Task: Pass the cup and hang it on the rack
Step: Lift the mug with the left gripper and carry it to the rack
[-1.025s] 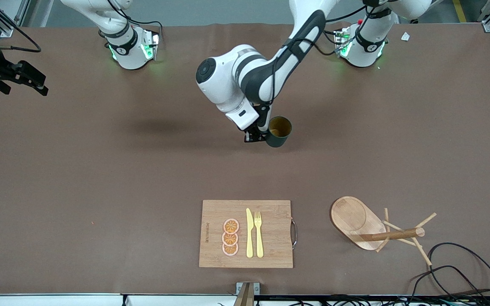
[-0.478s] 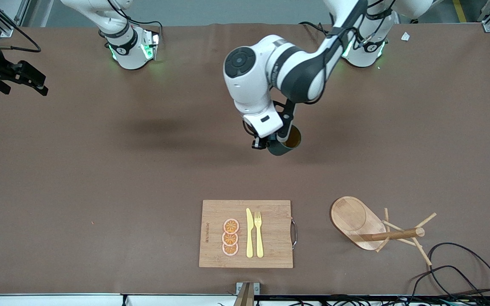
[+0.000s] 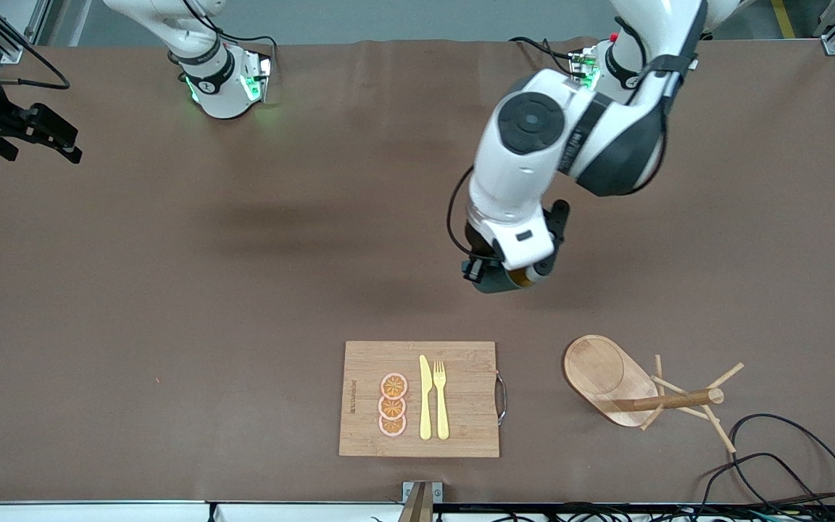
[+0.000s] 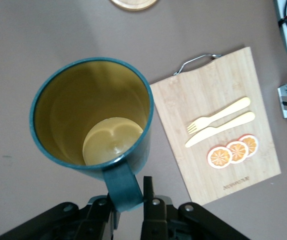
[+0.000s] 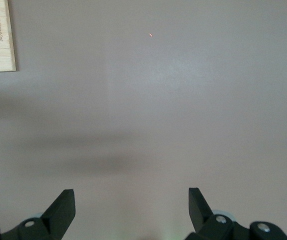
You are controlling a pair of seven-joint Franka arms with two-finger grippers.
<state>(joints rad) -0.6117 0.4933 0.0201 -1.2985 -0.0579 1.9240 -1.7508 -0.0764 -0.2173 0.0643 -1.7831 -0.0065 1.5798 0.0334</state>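
Observation:
The dark teal cup [image 3: 491,286] hangs over bare table between the arms' bases and the rack, mostly hidden under the left wrist. In the left wrist view the cup [image 4: 73,110] shows its yellowish inside, and my left gripper [image 4: 131,200] is shut on its handle [image 4: 123,187]. The wooden rack [image 3: 606,373] stands near the front edge toward the left arm's end, its pole [image 3: 671,399] and thin pegs pointing that way. My right gripper [image 3: 68,145] waits open and holding nothing over the right arm's end of the table; its fingers [image 5: 66,200] stand wide apart above bare table.
A bamboo cutting board [image 3: 464,377] near the front edge carries a yellow knife [image 3: 425,397], a fork [image 3: 441,399] and orange slices [image 3: 393,404]. Black cables [image 3: 773,449] lie by the rack. The board's metal handle [image 3: 502,397] faces the rack.
The left arm has carried the cup toward the front camera and toward the left arm's end, closer to the rack. The right arm has not moved.

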